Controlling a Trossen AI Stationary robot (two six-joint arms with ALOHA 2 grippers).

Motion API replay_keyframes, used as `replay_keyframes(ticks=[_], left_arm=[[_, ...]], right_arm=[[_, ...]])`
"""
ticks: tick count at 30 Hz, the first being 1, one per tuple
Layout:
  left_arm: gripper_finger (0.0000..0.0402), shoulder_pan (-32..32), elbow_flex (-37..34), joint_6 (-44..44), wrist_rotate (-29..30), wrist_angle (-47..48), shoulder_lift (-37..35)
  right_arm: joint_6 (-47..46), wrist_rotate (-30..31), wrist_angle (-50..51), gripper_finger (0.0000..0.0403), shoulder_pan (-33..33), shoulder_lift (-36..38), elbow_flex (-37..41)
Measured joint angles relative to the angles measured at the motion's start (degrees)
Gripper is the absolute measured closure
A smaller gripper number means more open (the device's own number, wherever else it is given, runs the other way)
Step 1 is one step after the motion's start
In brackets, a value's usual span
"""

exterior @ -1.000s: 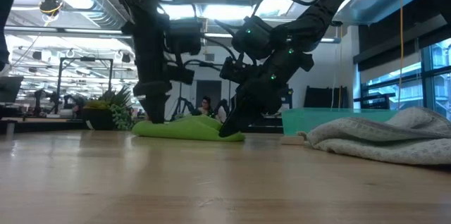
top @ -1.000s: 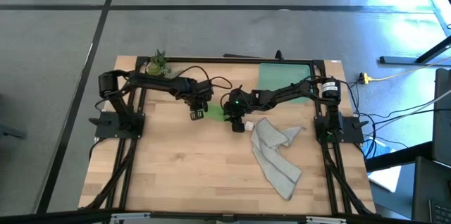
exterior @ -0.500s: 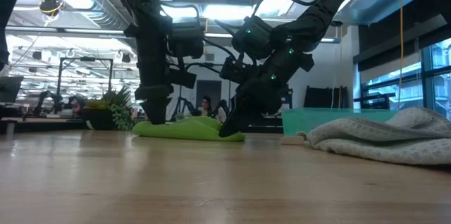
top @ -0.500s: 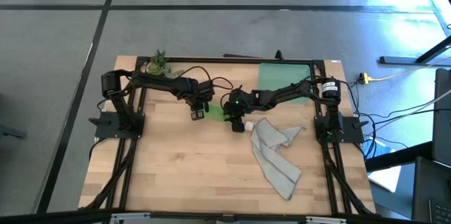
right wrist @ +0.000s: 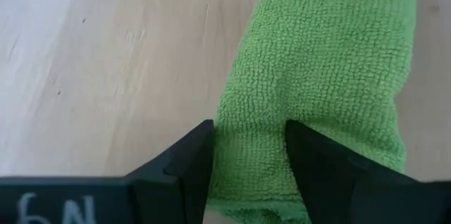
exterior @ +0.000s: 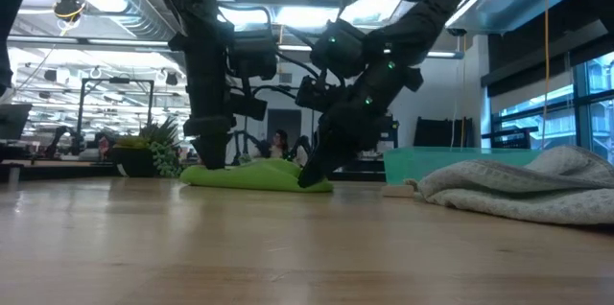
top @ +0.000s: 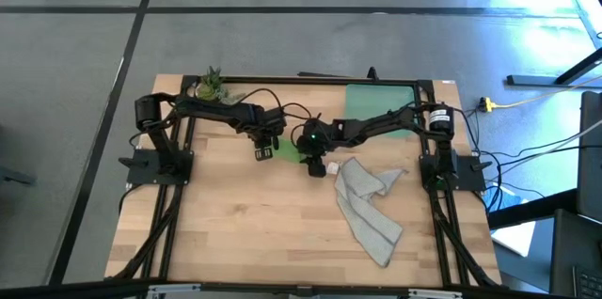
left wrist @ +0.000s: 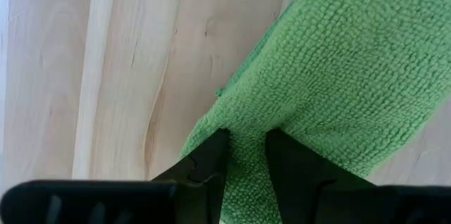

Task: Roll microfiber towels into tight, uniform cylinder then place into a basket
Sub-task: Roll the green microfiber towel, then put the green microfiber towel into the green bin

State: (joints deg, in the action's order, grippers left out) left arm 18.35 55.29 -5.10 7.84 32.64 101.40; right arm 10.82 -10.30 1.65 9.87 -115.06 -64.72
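As right gripper (right wrist: 243, 157) loosens on green towel (top: 285, 148) mid-worktop toward far edge, my left gripper (left wrist: 244, 157) stays clenched on other end; roll unfinished. Grey towel (top: 369, 207) waits; basket (top: 381, 103) far right corner.

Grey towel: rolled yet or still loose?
Loose. The grey towel lies crumpled and spread on the table, outside the basket.
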Motion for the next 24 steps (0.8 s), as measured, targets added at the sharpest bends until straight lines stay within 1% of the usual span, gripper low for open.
replay_keyframes(ticks=[4, 9, 14, 20, 24], left_arm=[[0.0304, 0.0, 0.0, 0.0, 0.0, -0.1, 0.0], [0.0304, 0.0, 0.0, 0.0, 0.0, -0.1, 0.0], [0.0304, 0.0, -0.1, 0.0, 0.0, -0.1, 0.0], [0.0304, 0.0, -0.1, 0.0, 0.0, -0.1, 0.0], [0.0304, 0.0, -0.1, 0.0, 0.1, -0.1, 0.0]], right_arm=[[-1.2, 0.7, 10.3, 0.0215, 0.1, 1.4, -4.4], [0.0, 0.6, 19.4, 0.0215, -0.1, 3.1, -7.9], [-1.0, 0.6, 22.8, 0.0215, -0.7, 6.2, -8.6], [-1.8, 3.5, 26.9, 0.0214, -1.0, 11.0, -8.7], [-3.1, 3.8, 27.0, 0.0214, -1.6, 12.2, -8.7]])
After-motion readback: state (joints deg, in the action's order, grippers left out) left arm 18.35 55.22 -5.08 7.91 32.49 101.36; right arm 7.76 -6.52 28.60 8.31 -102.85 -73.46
